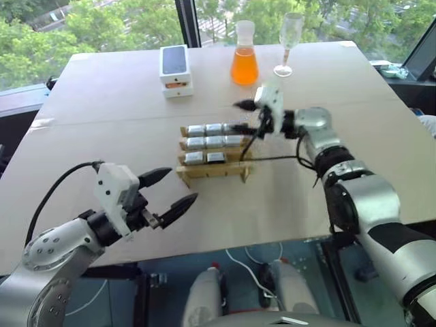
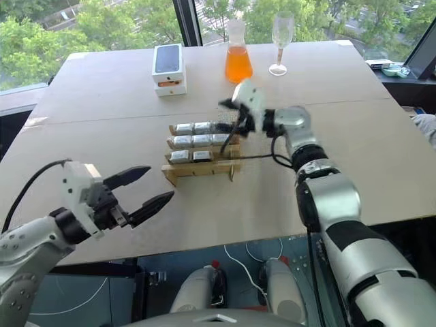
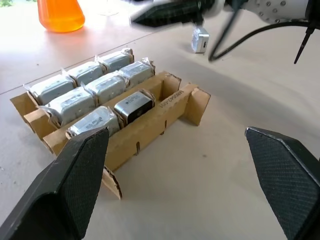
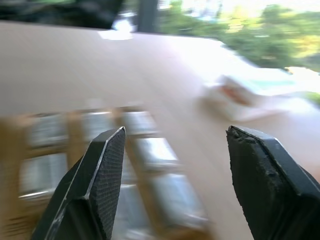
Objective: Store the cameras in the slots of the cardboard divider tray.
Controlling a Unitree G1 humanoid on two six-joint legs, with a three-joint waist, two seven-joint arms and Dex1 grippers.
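Observation:
The cardboard divider tray point(image 1: 212, 172) stands in the middle of the table. Silver-grey cameras point(image 1: 214, 142) fill its far and middle rows, and two more sit in the near row. The near row's right slot point(image 3: 167, 90) is empty. One loose camera point(image 3: 200, 40) lies on the table to the right of the tray. My right gripper point(image 1: 241, 116) hovers open over the tray's far right corner, with nothing between its fingers. My left gripper point(image 1: 181, 185) is open and empty, held off the table in front of the tray and a little to its left.
A white phone box point(image 1: 176, 68), an orange flask point(image 1: 244, 61) and a wine glass point(image 1: 287, 41) stand at the back of the table. A black cable point(image 1: 272, 158) trails from my right wrist across the table beside the tray. The table's near edge point(image 1: 225, 246) is close.

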